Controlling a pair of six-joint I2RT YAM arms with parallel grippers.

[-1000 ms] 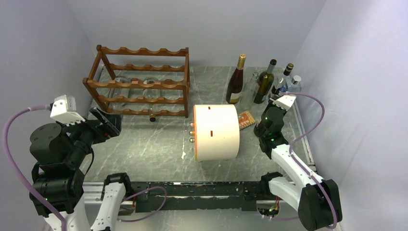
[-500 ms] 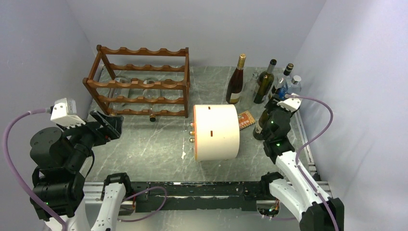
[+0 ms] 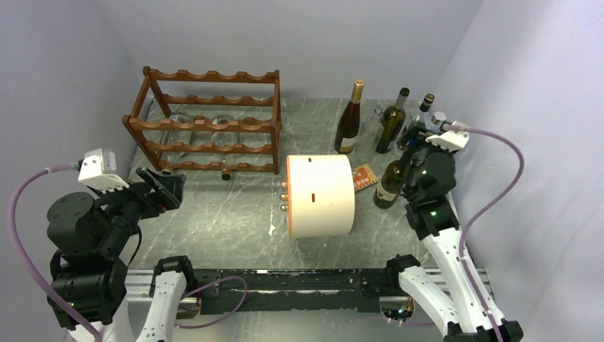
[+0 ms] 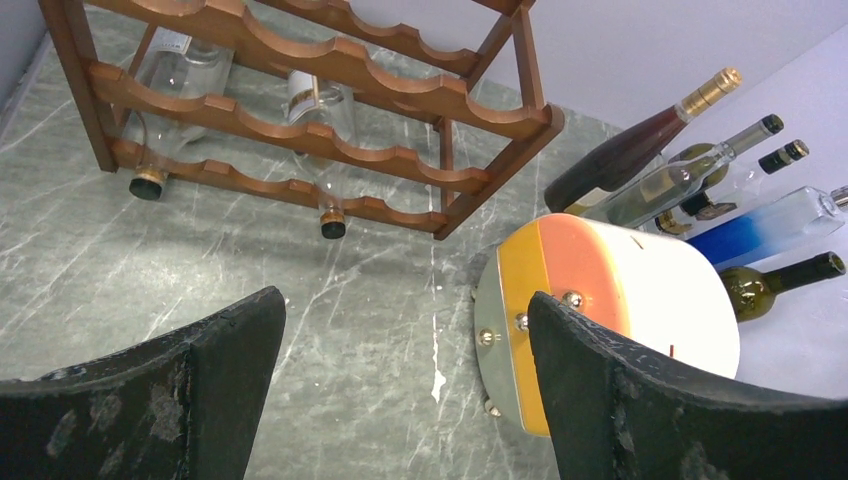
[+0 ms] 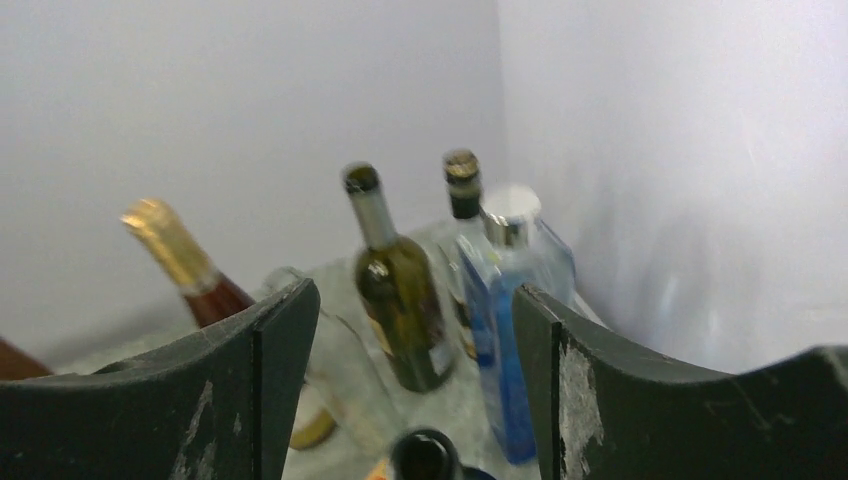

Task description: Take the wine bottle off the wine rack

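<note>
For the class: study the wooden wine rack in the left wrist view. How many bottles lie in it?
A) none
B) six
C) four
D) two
D: in the wine rack lie the left clear bottle and the right clear bottle, necks pointing out the front; no others show there.
</note>
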